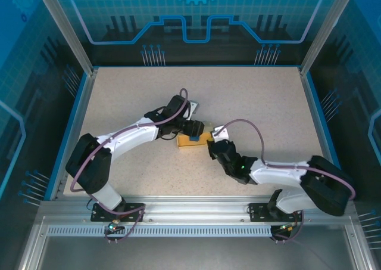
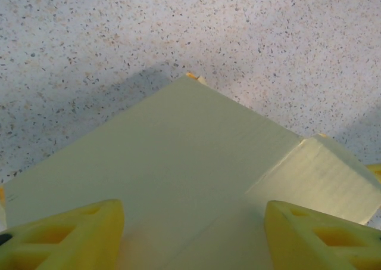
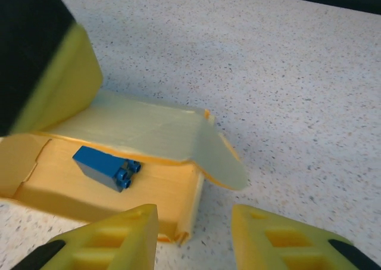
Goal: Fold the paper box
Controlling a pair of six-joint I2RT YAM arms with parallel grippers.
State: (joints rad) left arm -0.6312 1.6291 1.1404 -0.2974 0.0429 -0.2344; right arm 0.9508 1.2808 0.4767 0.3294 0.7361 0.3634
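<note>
Paper box [image 1: 193,140]: thin light card, likely dents and slides; pinch flap [image 3: 221,157] at edge. Left gripper [image 2: 191,215] wide over box top, contact unclear. Right gripper [image 3: 193,215] parted, empty.

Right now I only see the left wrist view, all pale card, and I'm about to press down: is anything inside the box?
Observer: Yes. A blue block lies on the floor of the box, not covered by the lid.
Operator: Is the right gripper touching it?
Observer: No. The right gripper is open, just short of the near corner, holding nothing.
Operator: Which side is it on?
Observer: From above, it's at the right end; the left gripper is over the far edge.
</note>
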